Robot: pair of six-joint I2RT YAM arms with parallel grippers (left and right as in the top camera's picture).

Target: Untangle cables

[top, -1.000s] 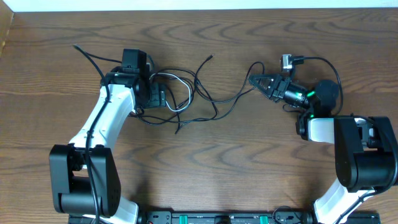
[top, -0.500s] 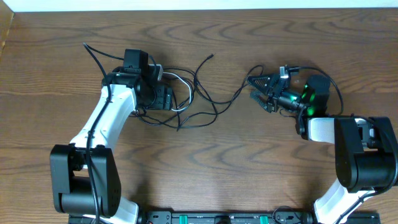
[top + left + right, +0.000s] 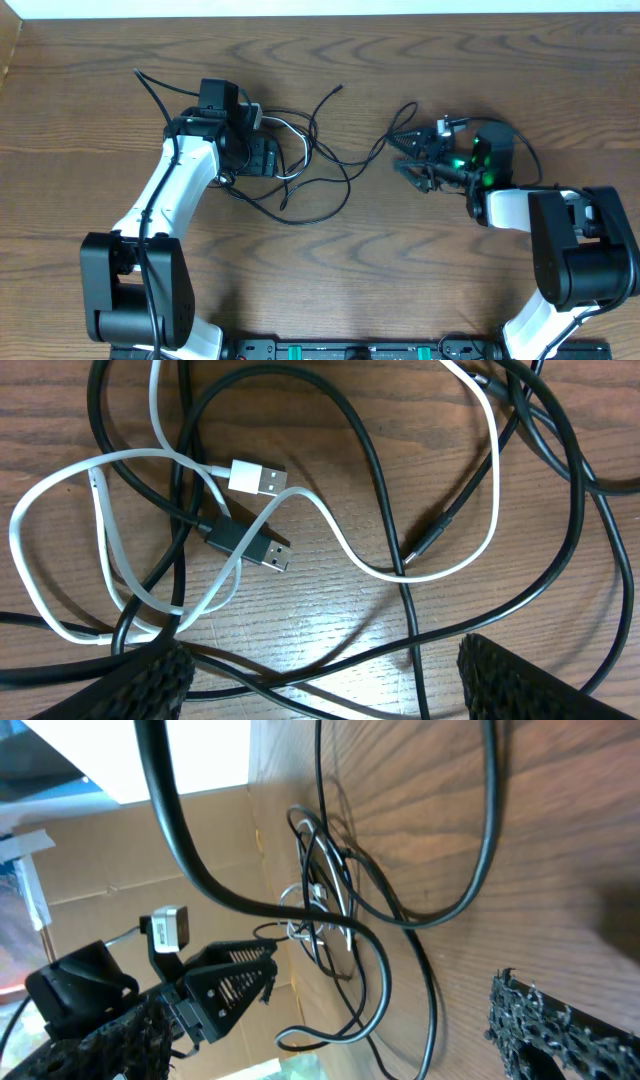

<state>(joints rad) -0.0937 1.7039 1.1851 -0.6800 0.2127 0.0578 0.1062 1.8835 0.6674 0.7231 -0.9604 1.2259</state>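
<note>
The right hand (image 3: 402, 155), clamped a second ago, now stands spread and released, rolled on its side beside one black end of the cables (image 3: 312, 160). The left hand (image 3: 320, 695) hovers agape (gripping nothing) over their black-and-white tangle, whose lower loop has sagged wider across the wooden surface (image 3: 330, 270).

left claw (image 3: 266, 158) and right claw (image 3: 402, 155) both spread wide, pointing inward.

Tangled cables (image 3: 316, 150) across upper middle; open table (image 3: 380, 280) nearside.
</note>
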